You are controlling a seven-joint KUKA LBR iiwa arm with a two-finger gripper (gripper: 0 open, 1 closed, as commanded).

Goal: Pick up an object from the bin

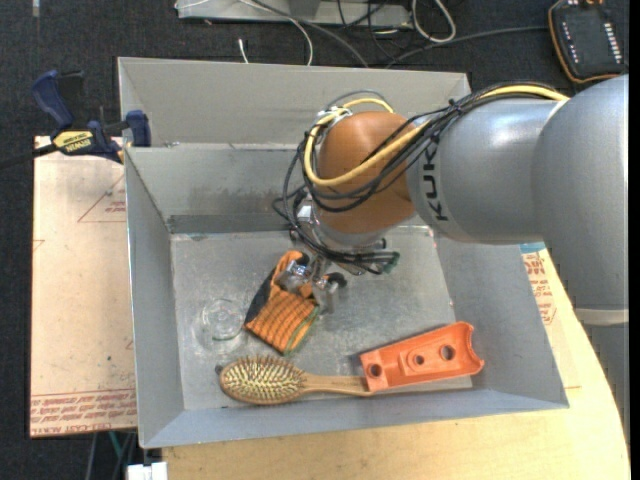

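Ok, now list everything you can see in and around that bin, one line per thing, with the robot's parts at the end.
Grey metal bin: one, grey, middle of the view.
Orange ribbed fabric piece with green and black edging: one, orange, centre of the bin floor, right under the gripper.
Wooden hairbrush with pale bristles: one, tan, along the front wall, handle pointing right.
Orange plastic block with three round holes: one, orange, front right, at the brush handle's end.
Small clear cup: one, transparent, left of the fabric piece.
Black and orange handheld controller: one, on the floor, top right.
Arm: one, silver, reaching in from the right.
Wrist cover: one, orange, wrapped in cables.
Gripper: one, dark, at the fabric piece's top end.
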